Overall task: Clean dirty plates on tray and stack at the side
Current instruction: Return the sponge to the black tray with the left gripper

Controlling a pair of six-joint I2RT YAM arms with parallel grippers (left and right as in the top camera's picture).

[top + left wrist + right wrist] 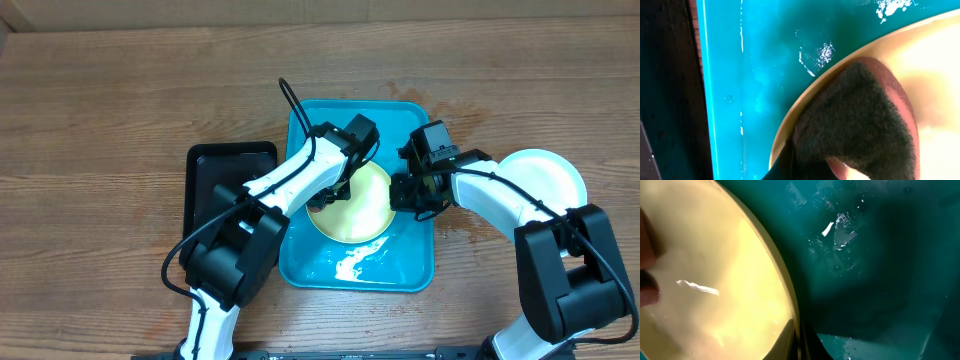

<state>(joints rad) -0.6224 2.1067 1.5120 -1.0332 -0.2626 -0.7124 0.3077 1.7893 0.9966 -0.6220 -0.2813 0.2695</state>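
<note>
1 yellow plate sits in the middle of the blue tray. Left gripper, clamped on the dark sponge, presses at the plate's left edge; the centre lies to its right. Right gripper, closed, pinches the opposite rim.

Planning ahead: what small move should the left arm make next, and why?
Probably open and let go of the sponge: the left gripper holds it near one rim, and the right gripper clamps the opposite rim, so the plate should hold steady.
</note>
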